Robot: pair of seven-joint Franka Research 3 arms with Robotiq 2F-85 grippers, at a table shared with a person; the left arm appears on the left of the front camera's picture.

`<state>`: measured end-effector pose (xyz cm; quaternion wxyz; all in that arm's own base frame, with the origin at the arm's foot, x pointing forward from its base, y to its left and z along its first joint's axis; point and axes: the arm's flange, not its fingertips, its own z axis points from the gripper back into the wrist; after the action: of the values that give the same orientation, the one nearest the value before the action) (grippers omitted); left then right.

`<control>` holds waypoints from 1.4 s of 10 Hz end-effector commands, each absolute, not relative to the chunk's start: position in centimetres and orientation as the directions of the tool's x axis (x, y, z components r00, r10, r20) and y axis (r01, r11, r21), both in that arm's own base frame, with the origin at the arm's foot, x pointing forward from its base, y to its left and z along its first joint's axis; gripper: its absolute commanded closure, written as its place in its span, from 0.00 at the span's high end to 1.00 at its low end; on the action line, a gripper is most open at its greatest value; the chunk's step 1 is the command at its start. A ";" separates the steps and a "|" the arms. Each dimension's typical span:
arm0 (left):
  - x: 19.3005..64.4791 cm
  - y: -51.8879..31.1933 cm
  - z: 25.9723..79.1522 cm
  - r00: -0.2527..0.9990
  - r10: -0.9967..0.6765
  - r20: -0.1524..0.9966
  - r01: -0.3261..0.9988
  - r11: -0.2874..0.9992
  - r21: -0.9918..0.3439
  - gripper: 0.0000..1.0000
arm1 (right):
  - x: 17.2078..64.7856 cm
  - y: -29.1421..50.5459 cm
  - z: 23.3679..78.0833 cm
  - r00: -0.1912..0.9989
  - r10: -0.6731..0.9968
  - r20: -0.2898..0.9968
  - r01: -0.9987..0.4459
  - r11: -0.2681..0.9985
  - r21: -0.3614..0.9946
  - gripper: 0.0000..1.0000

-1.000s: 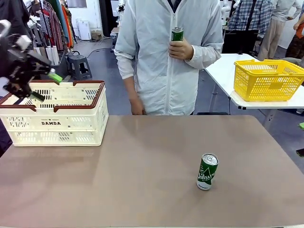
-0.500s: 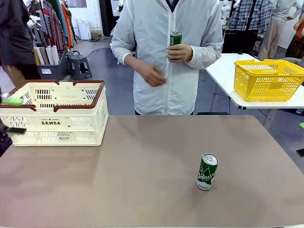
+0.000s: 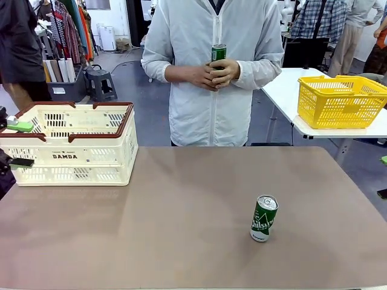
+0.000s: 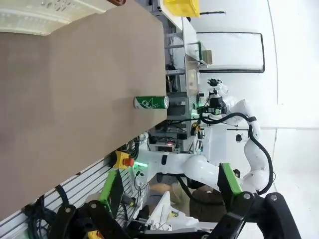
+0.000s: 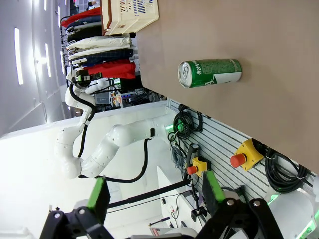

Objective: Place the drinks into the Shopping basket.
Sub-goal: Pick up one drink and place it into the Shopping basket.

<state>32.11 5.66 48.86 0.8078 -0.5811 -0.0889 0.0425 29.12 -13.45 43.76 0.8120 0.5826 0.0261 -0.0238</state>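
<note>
**Drinks yet to be loaded, nothing in our grip**

We count two drinks in sight, and neither is in the Shopping basket (image 3: 68, 156). One green can (image 3: 264, 218) stands upright on the table (image 3: 169, 205), on our right-hand side and well apart from the basket, which sits at the far left corner. The left wrist view shows this can (image 4: 151, 102) near the table edge with the basket (image 4: 40, 17) partly in view at the top left corner. The right wrist view catches it (image 5: 210, 72) closer, silver top toward the camera. A second green can (image 3: 218, 53) is held at chest height in the person's hands (image 3: 205, 75), across the table from us.

Our left gripper (image 3: 18, 145) hangs at the picture's left edge, just in front of the basket's near wall. Its jaws are spread wide with nothing between them, and its own camera (image 4: 169, 184) confirms this. Our right gripper (image 5: 155, 193) is likewise fully spread and empty, looking along the table toward the standing can.

From the front we cannot see down into the basket, so we cannot tell whether any cans already lie inside. We judge the work unfinished. The can on the table needs picking up and carrying across, probably by the right arm, and the person's can has to reach us first. A yellow basket (image 3: 341, 101) on the neighbouring table is not the target.
</note>
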 end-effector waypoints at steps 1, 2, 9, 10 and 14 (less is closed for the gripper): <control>32.0 5.4 49.0 0.977 0.194 0.087 0.023 0.307 -0.952 1.00 | 29.1 -13.5 44.3 0.997 -0.008 -0.077 0.076 0.322 0.944 1.00; 32.0 5.4 49.0 0.977 0.194 0.087 0.023 0.307 -0.952 1.00 | 29.1 -13.5 44.3 0.997 -0.008 -0.077 0.076 0.322 0.944 1.00; 32.0 5.4 49.0 0.977 0.194 0.087 0.023 0.307 -0.952 1.00 | 29.1 -13.5 44.3 0.997 -0.008 -0.077 0.076 0.322 0.944 1.00; 32.0 5.4 49.0 0.977 0.194 0.087 0.023 0.307 -0.952 1.00 | 29.1 -13.5 44.3 0.997 -0.008 -0.077 0.076 0.322 0.944 1.00; 32.0 5.4 49.0 0.977 0.194 0.087 0.023 0.307 -0.952 1.00 | 28.4 -10.4 50.4 0.999 0.002 -0.052 0.041 0.596 0.802 1.00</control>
<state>32.02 5.59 48.89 0.8086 -0.5800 -0.0876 0.0454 28.88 -12.94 46.98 0.8473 0.5306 0.0157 -0.0135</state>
